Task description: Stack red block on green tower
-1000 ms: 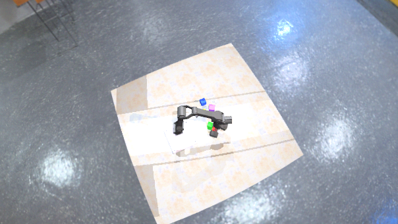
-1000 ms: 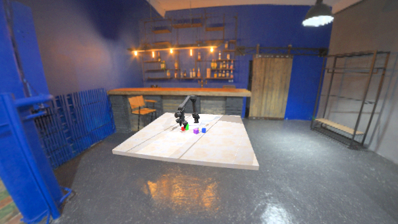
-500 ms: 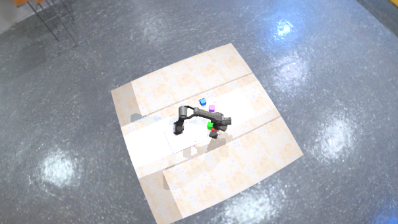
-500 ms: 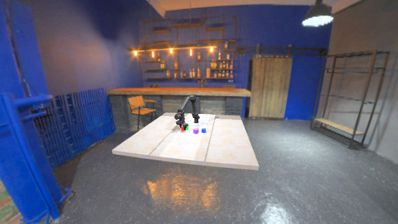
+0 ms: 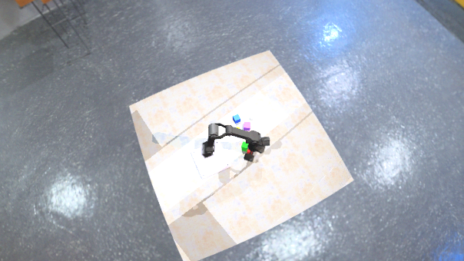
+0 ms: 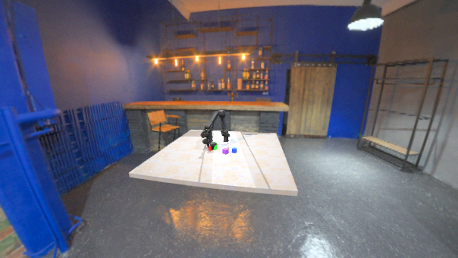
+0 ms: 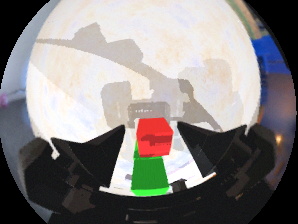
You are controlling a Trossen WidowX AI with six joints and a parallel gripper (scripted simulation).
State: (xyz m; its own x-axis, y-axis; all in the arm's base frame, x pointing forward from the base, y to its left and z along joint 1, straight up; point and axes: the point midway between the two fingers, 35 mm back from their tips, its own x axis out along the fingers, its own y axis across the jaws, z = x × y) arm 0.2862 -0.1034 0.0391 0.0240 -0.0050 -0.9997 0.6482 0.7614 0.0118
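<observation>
Red block (image 7: 154, 137) sits between open hand (image 7: 154, 163).

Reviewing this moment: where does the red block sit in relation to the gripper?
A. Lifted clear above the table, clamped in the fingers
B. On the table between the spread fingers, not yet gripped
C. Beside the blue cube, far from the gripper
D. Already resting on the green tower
B: in the wrist view the red block lies on the table between the spread fingers of the gripper, beside the green tower.
</observation>
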